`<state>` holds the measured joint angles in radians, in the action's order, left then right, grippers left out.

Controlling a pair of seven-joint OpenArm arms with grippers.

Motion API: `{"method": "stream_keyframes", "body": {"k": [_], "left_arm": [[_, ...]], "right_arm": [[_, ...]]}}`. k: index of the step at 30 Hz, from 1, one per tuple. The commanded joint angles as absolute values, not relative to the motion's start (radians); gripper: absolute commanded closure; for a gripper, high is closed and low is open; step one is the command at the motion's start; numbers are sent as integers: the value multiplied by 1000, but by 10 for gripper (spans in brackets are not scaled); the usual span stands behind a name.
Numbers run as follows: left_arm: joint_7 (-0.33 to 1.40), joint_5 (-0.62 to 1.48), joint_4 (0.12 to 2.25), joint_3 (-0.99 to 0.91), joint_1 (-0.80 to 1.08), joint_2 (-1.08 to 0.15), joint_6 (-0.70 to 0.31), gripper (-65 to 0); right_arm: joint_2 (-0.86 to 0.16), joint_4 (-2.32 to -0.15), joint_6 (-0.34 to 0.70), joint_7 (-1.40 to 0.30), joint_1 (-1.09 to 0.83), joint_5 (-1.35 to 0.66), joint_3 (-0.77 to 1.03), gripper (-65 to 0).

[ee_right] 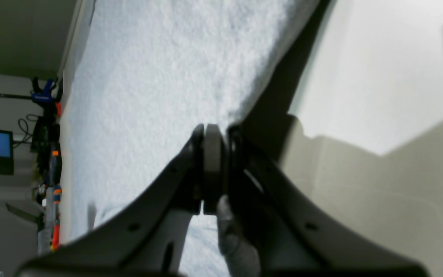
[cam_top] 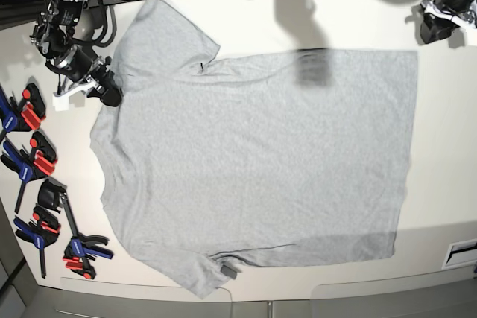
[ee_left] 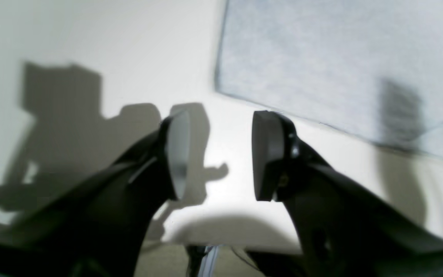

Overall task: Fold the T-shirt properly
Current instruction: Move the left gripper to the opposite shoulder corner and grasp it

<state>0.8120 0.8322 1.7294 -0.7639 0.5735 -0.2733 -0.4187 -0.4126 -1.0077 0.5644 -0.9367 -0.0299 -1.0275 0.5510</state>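
The light heather-grey cotton T-shirt [cam_top: 261, 161] lies spread flat across the white table [cam_top: 447, 147], plain side up. Red-and-blue bar clamps [cam_top: 37, 184] line the frame's left edge. The right gripper [ee_right: 214, 169] pinches the shirt's edge; the left gripper [ee_left: 219, 154] hangs released, upper right.

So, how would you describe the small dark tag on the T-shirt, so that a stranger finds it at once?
Start from the big grey T-shirt spread flat over the white table in the base view. Follow its bottom edge toward the lower sleeve. There lies the tag, the only dark patch on the plain grey cloth that is no shadow.
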Motion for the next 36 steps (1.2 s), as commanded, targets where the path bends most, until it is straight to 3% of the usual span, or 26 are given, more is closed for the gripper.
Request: {"method": "stream_keyframes", "body": {"k": [1, 6, 14, 25, 36], "left_arm": [[799, 864, 1691, -772, 550, -307, -422, -247], [865, 951, 1452, -772, 426, -387, -474, -248], [930, 1029, 1239, -748, 327, -433, -503, -274], [981, 1020, 1235, -491, 327, -430, -505, -297], [994, 1022, 1235, -474, 287, -424, -505, -272]], "right_arm": [[-424, -1008, 553, -947, -29, -1023, 553, 0], [-424, -1008, 553, -947, -28, -1023, 553, 0], [-424, -1008, 553, -948, -28, -1024, 553, 0], [-424, -1008, 553, -950, -29, -1023, 553, 0], [-424, -1008, 553, -951, -28, -1024, 553, 0]]}}
